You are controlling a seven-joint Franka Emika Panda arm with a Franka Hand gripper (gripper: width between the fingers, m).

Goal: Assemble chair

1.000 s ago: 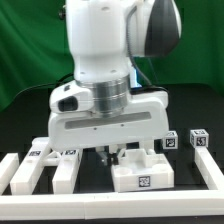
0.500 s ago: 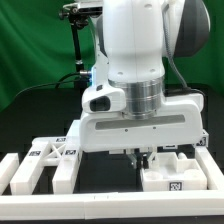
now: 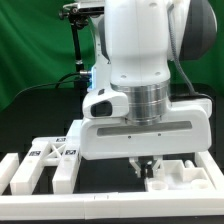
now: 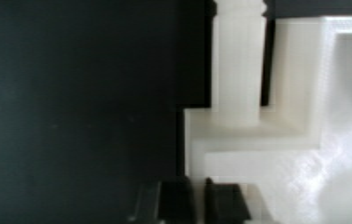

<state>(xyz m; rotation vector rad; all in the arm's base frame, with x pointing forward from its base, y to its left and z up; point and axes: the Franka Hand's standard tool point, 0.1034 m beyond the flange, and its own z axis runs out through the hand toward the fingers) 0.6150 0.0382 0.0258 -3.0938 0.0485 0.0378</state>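
Two groups of chair parts noted on the black surface point(image 3: 105, 178). At the exterior view's left: a pair of white tagged pieces point(image 3: 66, 165), side by side, black-and-white square tags facing up, just beside a long white border rail point(image 3: 12, 172). At the exterior view's right: a chunky notched block point(image 3: 180, 180), white and low, with raised walls around a recess, well apart from the tagged pair. Partly hidden behind the arm's wide white housing point(image 3: 145, 135), so full outline not recorded.

Jaws hanging straight down from that housing, at the side of the notched block nearer the exterior view's left. Dark fingers point(image 3: 142, 166) short, tips about level with the block's top. Cannot tell from this view whether touching the block.

Wrist view: same notched block point(image 4: 271, 130) from above, pale, with a stepped outline, a narrow arm joined to a broader base, dark surface point(image 4: 84, 110) alongside. Fingers point(image 4: 162, 204) showing as two dark bars close together, only a thin pale line between, block edge right by the tips. State of the jaws: cannot tell from either view, whether clenched on themselves or grasping a thin wall of the block.

Behind: green backdrop point(image 3: 30, 60) and a black stand point(image 3: 78, 35) with cabling, toward the exterior view's left of the arm's big white body point(image 3: 140, 45)
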